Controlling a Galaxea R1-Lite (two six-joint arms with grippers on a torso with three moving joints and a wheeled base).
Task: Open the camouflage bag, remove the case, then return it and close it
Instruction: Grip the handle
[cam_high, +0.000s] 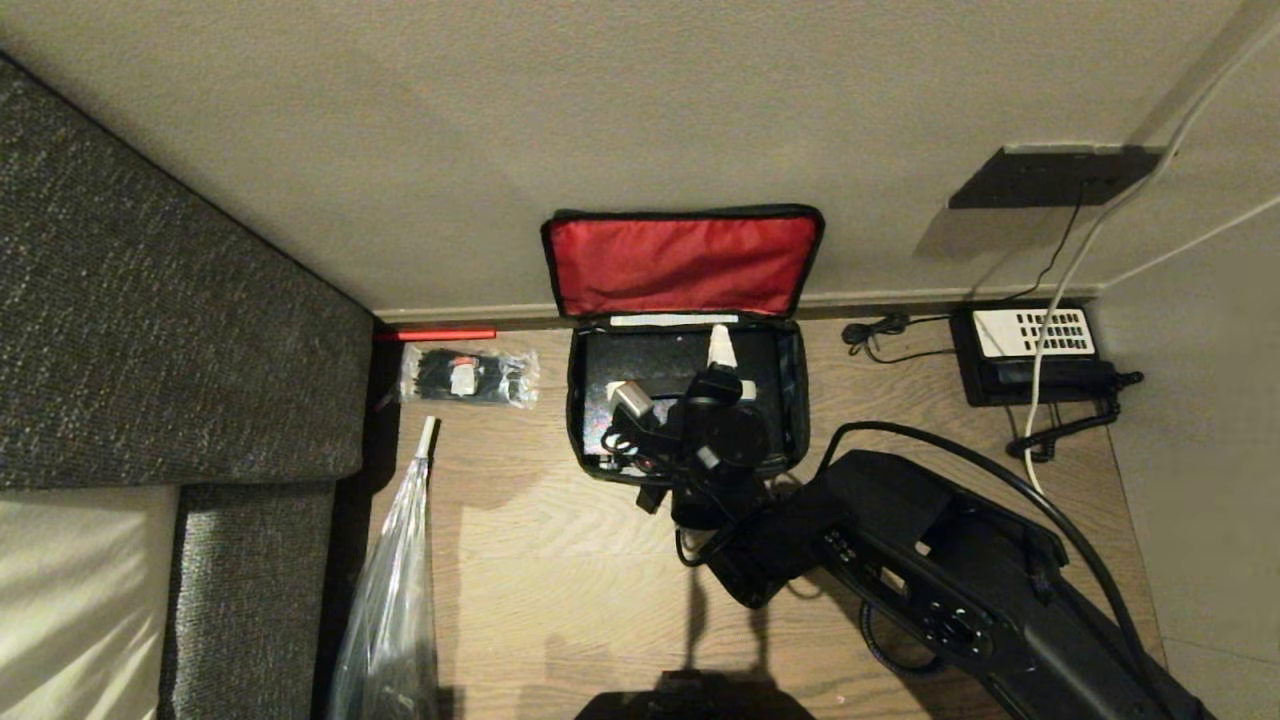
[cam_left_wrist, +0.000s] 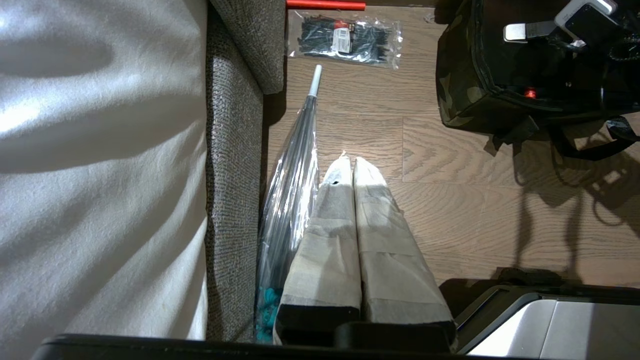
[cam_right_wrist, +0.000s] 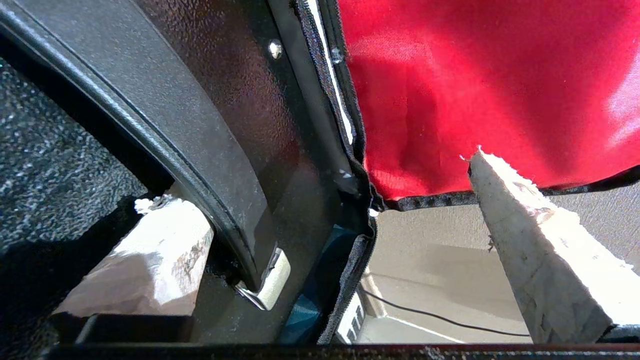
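Left pincer (cam_left_wrist: 350, 165) parked low beside the grey sofa, fingers pressed together, idle. Boxy camouflage bag (cam_high: 585, 400) on the wood floor, red-lined lid propped against the wall for access. Black rigid case (cam_high: 660, 365) inside; right pincer (cam_high: 672, 372) spread wide, straddling its edge, likely to lift.

The camouflage bag (cam_high: 690, 400) lies open by the wall, red-lined lid upright, the black case (cam_high: 660, 365) inside.
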